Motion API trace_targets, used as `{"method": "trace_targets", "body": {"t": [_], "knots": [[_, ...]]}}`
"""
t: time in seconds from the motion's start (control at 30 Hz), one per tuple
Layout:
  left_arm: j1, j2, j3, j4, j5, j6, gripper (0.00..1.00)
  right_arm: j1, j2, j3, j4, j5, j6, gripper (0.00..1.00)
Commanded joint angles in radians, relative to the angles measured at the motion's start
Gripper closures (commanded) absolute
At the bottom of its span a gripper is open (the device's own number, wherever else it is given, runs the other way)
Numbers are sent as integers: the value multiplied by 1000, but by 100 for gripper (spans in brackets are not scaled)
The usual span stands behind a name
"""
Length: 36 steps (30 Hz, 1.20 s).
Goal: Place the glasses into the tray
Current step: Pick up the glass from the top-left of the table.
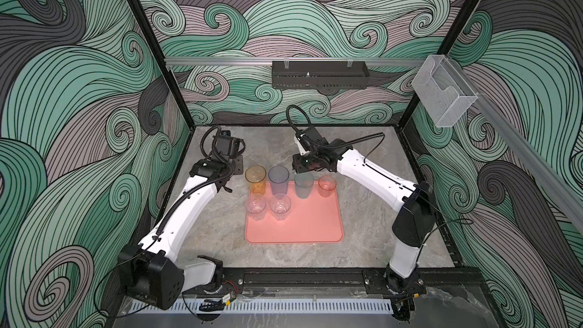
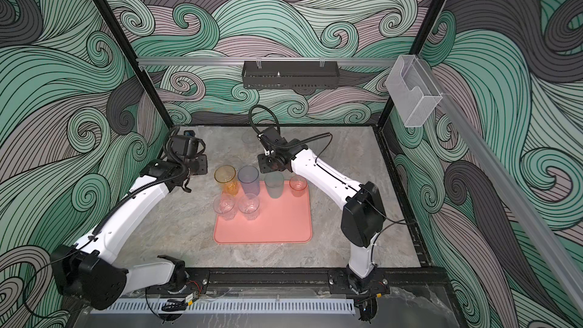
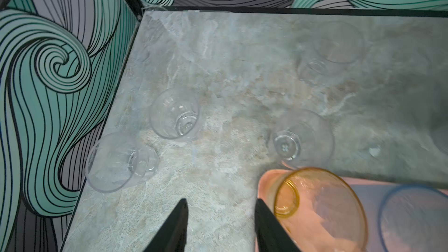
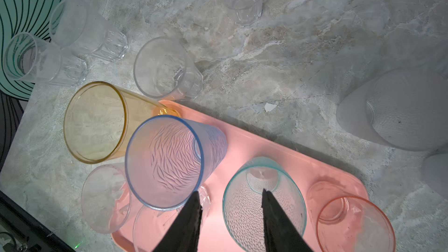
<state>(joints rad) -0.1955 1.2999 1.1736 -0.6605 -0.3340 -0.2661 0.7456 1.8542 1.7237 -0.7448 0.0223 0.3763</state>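
In a top view: tray [image 1: 309, 231] with the amber glass [image 1: 255, 178] on its far corner.
Left wrist: left gripper [image 3: 221, 201] fingers apart, empty, with the amber glass just beside one finger. Back off straight and don't clip it. The clear glass [image 3: 174, 113] ahead of the tips is probably next.
Right wrist: right gripper [image 4: 230, 191] fingers apart, empty, over the teal glass [image 4: 242, 214].

We log the tray [image 1: 303, 225] as smooth matt plastic, salmon-pink. Amber tumbler [image 4: 97, 122]: see-through, smooth glossy wall. Blue-violet tumbler [image 4: 169, 161]: see-through, wall ribbed with fine wavy ridges. Teal tumbler [image 4: 242, 214]: see-through, wall covered in small dimples. Reddish tumbler [image 4: 351, 224]: see-through, smooth, glossy. Clear tumblers [image 4: 167, 69]: colourless, faceted lower walls; glass or plastic, we cannot tell. Tabletop [image 1: 362, 247]: grey marbled stone look, mostly matt. Wall basket [image 1: 320, 74]: matt black perforated sheet, looks like metal. Rail [image 1: 220, 61]: silvery brushed metal. Wall box [image 1: 448, 96]: pale grey-white fine mesh, looks like metal. Arm covers [image 1: 197, 209]: smooth white plastic, slight sheen.
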Motion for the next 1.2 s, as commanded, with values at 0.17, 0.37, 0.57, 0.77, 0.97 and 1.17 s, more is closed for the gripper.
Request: {"method": "trace_targets", "body": {"t": [0.17, 0.37, 0.57, 0.77, 0.97, 1.17], "knots": [[197, 273, 141, 44, 183, -58, 54, -11, -15, 17, -19, -21, -14, 57], [232, 498, 344, -114, 194, -14, 58, -11, -49, -31, -12, -33, -10, 57], [238, 594, 413, -119, 179, 19, 60, -11, -66, -59, -10, -32, -14, 57], [242, 661, 441, -129, 190, 37, 64, -11, -76, -67, -11, -28, -16, 57], [243, 700, 462, -125, 202, 46, 70, -11, -84, -81, -10, -27, -16, 57], [243, 717, 462, -127, 219, 44, 81, -11, -90, -90, -11, -22, -17, 57]]}}
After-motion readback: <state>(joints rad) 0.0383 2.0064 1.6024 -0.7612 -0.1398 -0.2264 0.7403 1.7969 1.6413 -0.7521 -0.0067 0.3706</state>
